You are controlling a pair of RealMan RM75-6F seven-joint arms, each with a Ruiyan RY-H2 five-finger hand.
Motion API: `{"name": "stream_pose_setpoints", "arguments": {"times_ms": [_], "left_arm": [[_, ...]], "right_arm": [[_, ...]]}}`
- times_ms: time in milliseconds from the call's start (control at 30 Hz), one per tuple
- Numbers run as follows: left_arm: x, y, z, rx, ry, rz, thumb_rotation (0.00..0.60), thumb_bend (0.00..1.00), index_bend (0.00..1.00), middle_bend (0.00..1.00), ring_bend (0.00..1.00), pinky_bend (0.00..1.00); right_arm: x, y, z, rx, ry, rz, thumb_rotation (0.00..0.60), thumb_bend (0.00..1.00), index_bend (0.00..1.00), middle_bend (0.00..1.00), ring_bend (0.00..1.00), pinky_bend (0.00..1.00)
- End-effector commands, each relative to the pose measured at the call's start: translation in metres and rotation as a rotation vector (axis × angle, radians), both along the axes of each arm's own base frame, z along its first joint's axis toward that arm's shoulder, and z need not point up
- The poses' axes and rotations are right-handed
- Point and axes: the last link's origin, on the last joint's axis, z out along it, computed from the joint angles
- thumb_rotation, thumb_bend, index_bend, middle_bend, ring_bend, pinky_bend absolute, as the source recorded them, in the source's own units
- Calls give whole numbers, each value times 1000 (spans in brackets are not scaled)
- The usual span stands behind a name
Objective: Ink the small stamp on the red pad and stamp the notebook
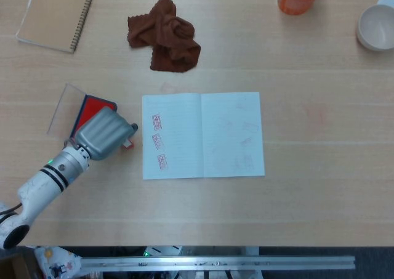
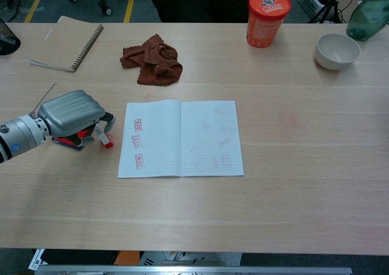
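My left hand (image 1: 101, 133) (image 2: 72, 112) hovers over the red ink pad (image 1: 90, 107) (image 2: 64, 140), covering most of it, fingers curled down. The small stamp (image 1: 127, 144) (image 2: 106, 141), white with a red end, lies tilted on the table at the pad's right edge, just under my fingertips. Whether the fingers actually grip it is hidden. The open notebook (image 1: 203, 135) (image 2: 181, 138) lies flat to the right of the stamp, with three red stamp marks (image 1: 159, 141) (image 2: 138, 142) in a column on its left page. My right hand is in neither view.
The pad's clear lid (image 1: 63, 106) stands open to the left. A brown cloth (image 1: 166, 34) (image 2: 152, 59), a spiral notebook (image 1: 56, 14) (image 2: 65, 42), an orange cup (image 2: 267, 10) and a white bowl (image 2: 337, 50) sit along the far side.
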Motion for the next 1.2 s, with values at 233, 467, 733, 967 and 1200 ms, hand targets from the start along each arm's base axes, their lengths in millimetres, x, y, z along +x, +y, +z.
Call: {"name": "stream_pose_setpoints", "arguments": {"times_ms": [233, 467, 733, 967, 1200], "left_arm": [[0, -2, -3, -2, 5, -3, 600, 284, 482, 1000, 1000, 1000], [-2, 0, -4, -2, 9, -2, 600, 323, 493, 1000, 1000, 1000], [-3, -1, -7, -8, 10, -6, 600, 341, 500, 1000, 1000, 1000], [-3, -1, -8, -12, 9, -3, 600, 362, 510, 1000, 1000, 1000], [-4, 0, -8, -16, 6, 1, 600, 383, 517, 1000, 1000, 1000]], "right_arm": [[-2, 1, 0, 0, -6, -5, 600, 317, 158, 267, 144, 236], [-3, 1, 0, 1, -8, -7, 600, 316, 158, 269, 144, 236], [-5, 1, 0, 3, -10, -12, 600, 310, 158, 276, 144, 236], [-5, 2, 0, 3, -11, -16, 600, 306, 158, 278, 144, 236], [-6, 2, 0, 2, -11, -17, 600, 303, 158, 280, 144, 236]]}}
